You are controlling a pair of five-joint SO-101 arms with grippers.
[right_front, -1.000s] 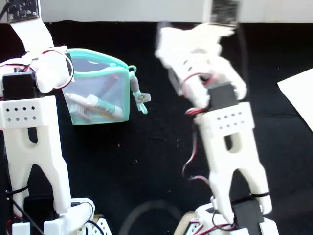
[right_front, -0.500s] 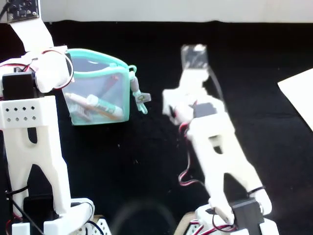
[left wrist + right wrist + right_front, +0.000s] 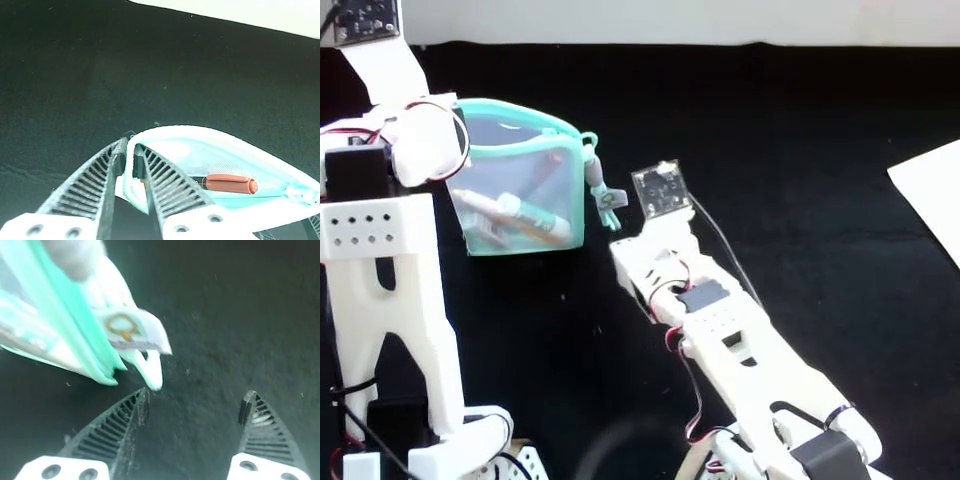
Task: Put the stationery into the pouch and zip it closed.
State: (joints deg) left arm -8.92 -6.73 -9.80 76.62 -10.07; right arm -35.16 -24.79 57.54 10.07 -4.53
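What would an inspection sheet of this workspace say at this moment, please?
Surface: black table.
Job's things: pouch held by its rim, mouth open, pens inside; zip pull hangs at its end.
Clutter: white sheet at the table's edge.
Grippers: left gripper, jaws shut on the pouch rim; right gripper, jaws open, close by the zip pull.
Cables: red and black wires along the right arm.
Surroundings: white wall behind the table.
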